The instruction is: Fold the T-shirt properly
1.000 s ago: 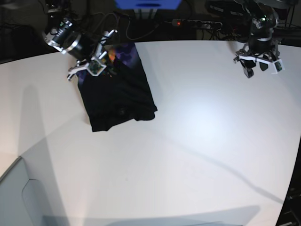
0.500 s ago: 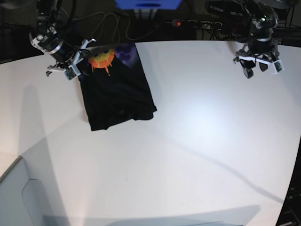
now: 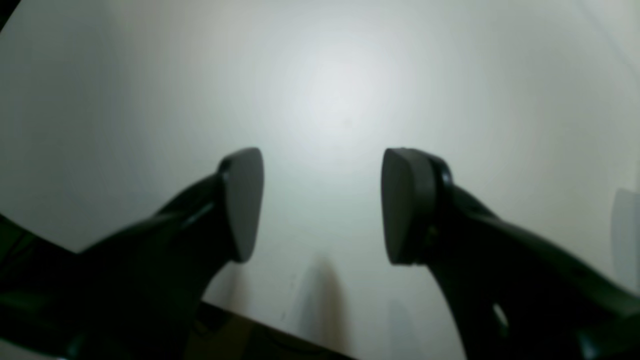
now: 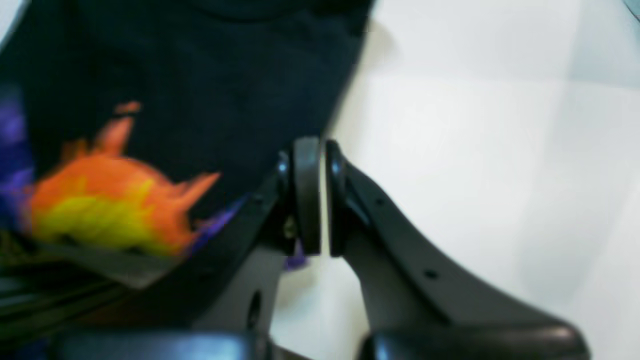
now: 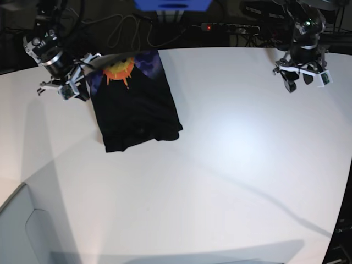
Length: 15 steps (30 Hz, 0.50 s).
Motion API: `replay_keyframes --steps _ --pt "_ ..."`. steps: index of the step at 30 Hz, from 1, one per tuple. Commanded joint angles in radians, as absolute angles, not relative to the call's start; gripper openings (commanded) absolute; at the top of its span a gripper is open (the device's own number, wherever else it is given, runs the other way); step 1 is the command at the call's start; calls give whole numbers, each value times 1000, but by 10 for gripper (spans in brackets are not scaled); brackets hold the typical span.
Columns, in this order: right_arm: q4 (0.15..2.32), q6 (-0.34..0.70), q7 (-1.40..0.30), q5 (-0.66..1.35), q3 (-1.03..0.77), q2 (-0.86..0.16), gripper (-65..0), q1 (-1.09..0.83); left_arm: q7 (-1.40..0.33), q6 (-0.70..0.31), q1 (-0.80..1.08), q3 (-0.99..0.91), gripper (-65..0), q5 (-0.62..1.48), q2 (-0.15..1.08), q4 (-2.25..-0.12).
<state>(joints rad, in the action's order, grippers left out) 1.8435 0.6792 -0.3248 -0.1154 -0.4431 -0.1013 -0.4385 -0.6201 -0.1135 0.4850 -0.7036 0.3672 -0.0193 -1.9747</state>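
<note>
The T-shirt (image 5: 135, 107) lies as a dark, already narrow bundle at the far corner of the white surface (image 5: 231, 165) on the right arm's side, with the orange-yellow sun print (image 5: 118, 69) showing at its far end. The right tool (image 4: 317, 197) is closed, its jaws pressed together just at the shirt's edge; whether a thin bit of cloth is pinched there I cannot tell. The left tool (image 3: 320, 205) hangs open over bare surface, well apart from the shirt. I judge the fold is nearly complete; to finish well, the printed end should be laid flat and square, without dragging the layers below.
</note>
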Motion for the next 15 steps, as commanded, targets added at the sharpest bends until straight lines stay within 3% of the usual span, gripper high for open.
replay_keyframes --steps 1,6,15 --pt "1822 698 -314 -110 -458 -108 -650 -440 -598 -116 496 -710 -287 372 -13 -1994" --pt "1673 698 -306 -108 -476 -110 -650 -417 -598 -116 503 -710 -287 372 -12 -1994" --pt "1705 698 -303 -108 -397 -93 -650 -481 -598 -116 501 -710 -287 372 -12 -1994"
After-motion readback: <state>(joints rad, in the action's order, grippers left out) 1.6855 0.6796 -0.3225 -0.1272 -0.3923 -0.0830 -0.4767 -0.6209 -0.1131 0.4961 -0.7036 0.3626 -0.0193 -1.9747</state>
